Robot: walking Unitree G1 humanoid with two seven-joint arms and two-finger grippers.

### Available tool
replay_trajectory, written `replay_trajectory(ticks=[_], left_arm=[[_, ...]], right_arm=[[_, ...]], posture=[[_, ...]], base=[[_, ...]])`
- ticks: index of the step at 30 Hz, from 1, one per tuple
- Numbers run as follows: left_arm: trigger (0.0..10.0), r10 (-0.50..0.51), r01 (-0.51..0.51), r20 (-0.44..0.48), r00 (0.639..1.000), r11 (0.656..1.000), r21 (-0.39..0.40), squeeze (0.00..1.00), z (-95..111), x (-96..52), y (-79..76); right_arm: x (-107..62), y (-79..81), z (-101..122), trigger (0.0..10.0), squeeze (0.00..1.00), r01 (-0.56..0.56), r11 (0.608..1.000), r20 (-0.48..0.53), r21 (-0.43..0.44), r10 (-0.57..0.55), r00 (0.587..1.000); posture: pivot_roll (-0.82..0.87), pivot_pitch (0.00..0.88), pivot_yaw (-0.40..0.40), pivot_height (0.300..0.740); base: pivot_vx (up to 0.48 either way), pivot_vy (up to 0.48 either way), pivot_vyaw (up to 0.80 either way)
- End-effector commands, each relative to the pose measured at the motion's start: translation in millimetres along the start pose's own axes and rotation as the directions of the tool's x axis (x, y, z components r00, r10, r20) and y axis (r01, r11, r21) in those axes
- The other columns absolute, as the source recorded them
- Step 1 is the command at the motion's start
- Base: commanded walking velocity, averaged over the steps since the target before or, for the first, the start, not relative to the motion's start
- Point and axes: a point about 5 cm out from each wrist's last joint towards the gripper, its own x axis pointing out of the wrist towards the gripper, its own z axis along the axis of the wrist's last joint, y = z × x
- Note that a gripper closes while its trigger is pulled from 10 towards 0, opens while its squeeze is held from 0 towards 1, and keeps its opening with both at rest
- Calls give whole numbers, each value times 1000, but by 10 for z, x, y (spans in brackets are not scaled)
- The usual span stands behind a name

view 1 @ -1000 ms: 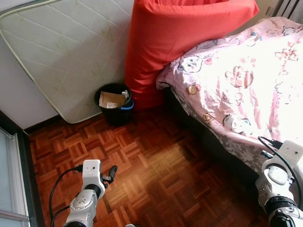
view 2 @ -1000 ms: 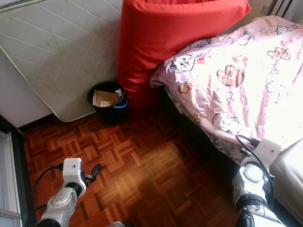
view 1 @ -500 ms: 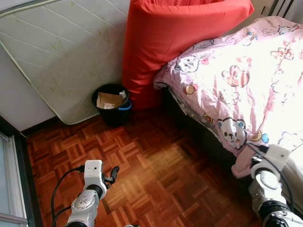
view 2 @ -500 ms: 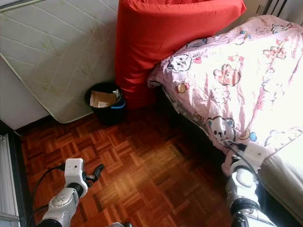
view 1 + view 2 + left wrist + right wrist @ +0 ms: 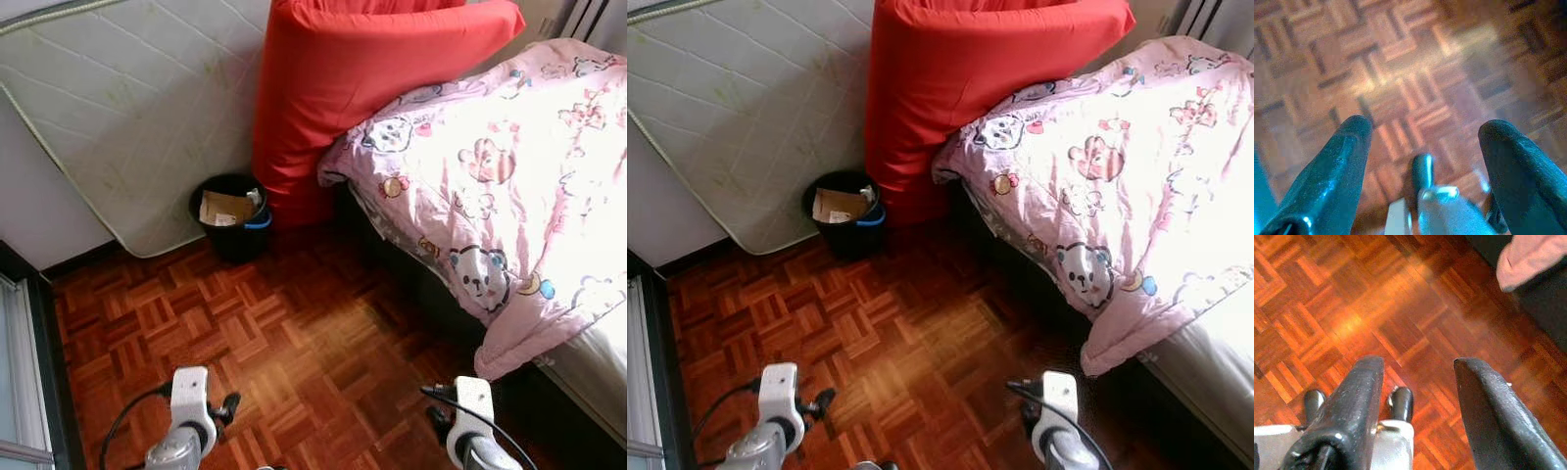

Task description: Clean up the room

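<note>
Bin beside red mattress, pink quilt overhanging bed

A pink cartoon-print quilt, a red mattress, a black bin and reddish-brown parquet floor.

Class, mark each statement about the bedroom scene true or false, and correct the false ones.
1. The bin holds cardboard. True.
2. The red mattress lies flat on the floor. False: it stands upright, leaning over the bed.
3. The left gripper is open over bare parquet. True.
4. The right gripper grips the pink quilt. False: it is open and holds nothing.
5. The bin stands on the bed. False: it stands on the floor beside the white mattress.
</note>
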Motion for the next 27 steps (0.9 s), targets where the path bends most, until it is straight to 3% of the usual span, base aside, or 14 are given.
replay_trajectory(ticks=[1, 12, 27], left_arm=[[10000, 19, -16, -64, 998, 999, 36, 0, -130, -36, 51], [10000, 64, -55, -126, 990, 996, 76, 0, -255, -67, 67], [10000, 79, -71, -140, 987, 996, 60, 0, -320, -94, 85]], right_arm=[[-22, 29, -135, 10000, 0, -10, 1000, -36, 22, 11, 999], [-36, 82, -193, 10000, 0, -81, 992, -54, -98, 76, 996], [-23, 133, -159, 10000, 0, -72, 993, -37, -94, 69, 997]], posture=[[98, 132, -5, 740], [87, 134, -23, 740], [82, 119, -23, 740]], base=[[0, 0, 0], [0, 0, 0], [0, 0, 0]])
